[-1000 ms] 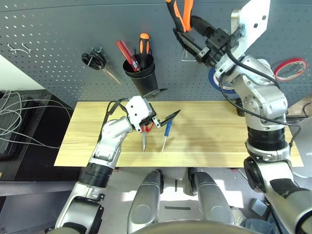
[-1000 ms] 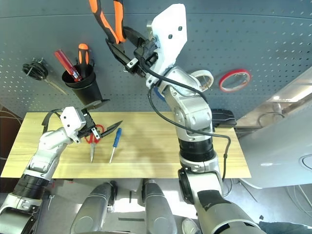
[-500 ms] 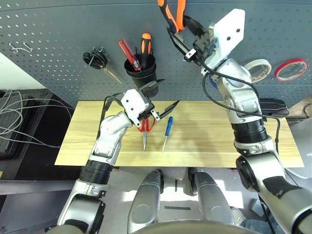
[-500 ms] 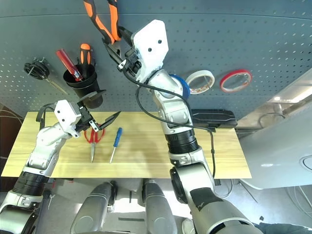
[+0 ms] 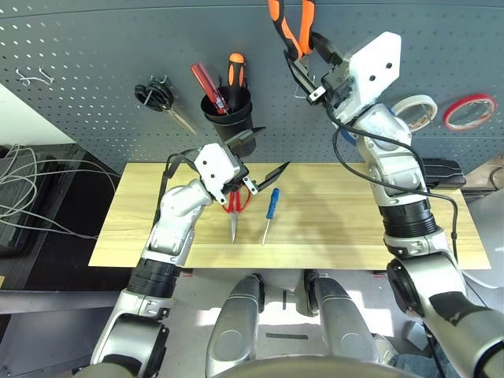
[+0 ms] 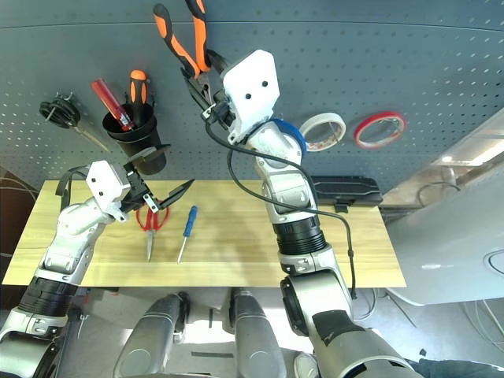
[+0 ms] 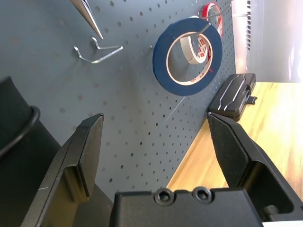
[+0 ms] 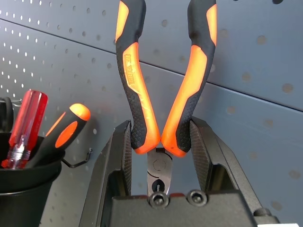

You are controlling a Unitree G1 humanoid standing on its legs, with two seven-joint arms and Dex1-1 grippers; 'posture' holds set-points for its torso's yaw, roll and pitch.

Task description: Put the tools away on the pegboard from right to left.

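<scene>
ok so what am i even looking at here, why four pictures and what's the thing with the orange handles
It is a humanoid robot at a light wooden table, facing a dark grey-blue perforated pegboard. Two pictures come from its head, looking down over its silver arms. The other two come from cameras on its wrists, looking along each gripper's black fingers.

The right gripper is shut on orange-and-black-handled pliers, held up near the pegboard. The left gripper is open and holds nothing.

On the table lie red-handled scissors and a small blue-handled screwdriver. A blue tape roll already hangs on the board.
</scene>
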